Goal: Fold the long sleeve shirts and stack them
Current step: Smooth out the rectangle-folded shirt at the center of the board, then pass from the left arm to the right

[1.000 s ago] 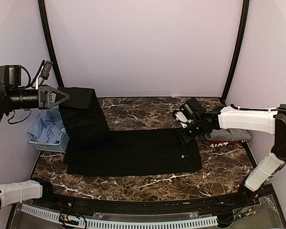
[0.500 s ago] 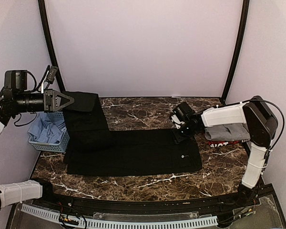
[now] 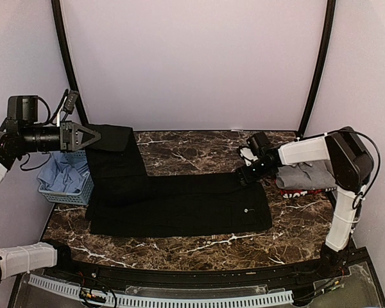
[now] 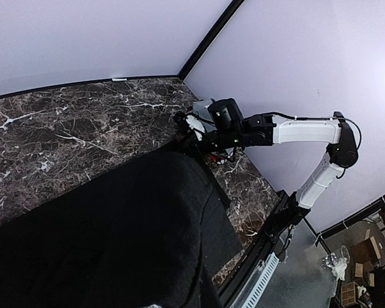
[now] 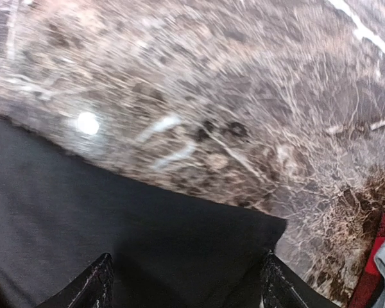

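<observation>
From my screen the largest thing is the dark marble table (image 3: 199, 247), which fills the middle and the lower part of the top view. On it lies the black shirt (image 3: 179, 205), a long band from the left part of the table to well short of its right side. Its right part is flat on the marble, while its left part rises up to the left gripper (image 3: 97, 136) at the middle left of the frame. This pincer is closed on the upper edge of the black cloth and holds it above the table. In the left wrist view the same cloth fills the lower left as one dark mass. Below this lifted part, at the left edge of the table, stands the light-blue basket (image 3: 67, 179) with pale blue cloth inside. At the right edge of the table there is a small pile: the grey shirt (image 3: 305, 174) lying on the red-edged shirt (image 3: 300, 191). The right gripper (image 3: 247, 174) is low at the upper right corner of the black shirt, just beside this pile. In the right wrist view its two fingers (image 5: 97, 282) stand well apart with the flat cloth corner between them, so this pincer is spread and grips nothing. One small pale button (image 3: 246, 209) shows near the right end of the shirt.
</observation>
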### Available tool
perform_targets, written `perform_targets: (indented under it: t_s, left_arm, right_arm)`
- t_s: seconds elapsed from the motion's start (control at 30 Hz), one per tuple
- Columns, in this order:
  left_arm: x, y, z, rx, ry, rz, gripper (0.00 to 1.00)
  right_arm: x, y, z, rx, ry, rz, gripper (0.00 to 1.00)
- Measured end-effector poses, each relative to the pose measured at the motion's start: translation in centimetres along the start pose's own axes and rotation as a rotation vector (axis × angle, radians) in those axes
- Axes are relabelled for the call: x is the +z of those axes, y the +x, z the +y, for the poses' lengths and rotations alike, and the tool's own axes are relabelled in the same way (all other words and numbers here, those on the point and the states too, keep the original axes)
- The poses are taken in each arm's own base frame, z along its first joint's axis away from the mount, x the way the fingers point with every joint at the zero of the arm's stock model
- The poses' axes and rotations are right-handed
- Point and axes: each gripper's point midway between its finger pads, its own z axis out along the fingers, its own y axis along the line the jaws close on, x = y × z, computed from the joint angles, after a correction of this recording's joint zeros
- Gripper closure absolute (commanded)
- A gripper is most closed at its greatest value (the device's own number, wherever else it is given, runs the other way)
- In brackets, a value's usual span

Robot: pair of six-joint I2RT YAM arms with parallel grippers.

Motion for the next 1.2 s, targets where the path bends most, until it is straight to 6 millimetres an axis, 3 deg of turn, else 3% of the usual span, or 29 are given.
perform_targets:
  t_s: [0.1, 0.43, 0.57, 0.67, 0.93, 1.07, 1.2]
  left_arm:
    - [0.1, 0.2, 0.1, -0.004, -0.001, 0.004, 1.0]
    - [0.5, 0.5, 0.5, -0.008, 0.004, 0.004, 1.0]
    - [0.7, 0.8, 0.7, -0.02, 0.01, 0.007, 1.0]
    - [1.0, 1.0, 0.8, -0.034, 0.024, 0.008, 1.0]
    - [2.2, 1.6, 0.3, -0.082, 0.101, 0.015, 1.0]
    - [3.5, 2.1, 0.0, -0.098, 0.129, 0.049, 1.0]
    - [5.9, 3.2, 1.4, -0.154, 0.129, 0.103, 0.97]
  right_arm:
    - [0.9, 0.8, -0.9, -0.001, 0.003, 0.028, 0.25]
    - [0.8, 0.4, -3.1, -0.012, 0.072, 0.02, 0.25]
    - [-0.1, 0.2, -4.1, -0.01, 0.129, 0.013, 0.25]
    - [-1.8, -0.8, -4.6, -0.004, 0.15, -0.025, 0.24]
    - [-7.2, -4.3, -3.4, 0.019, 0.099, -0.178, 0.24]
    - [-7.6, -4.5, -2.3, 0.016, 0.062, -0.188, 0.24]
    - [-7.4, -4.1, -0.5, -0.005, 0.022, -0.176, 0.24]
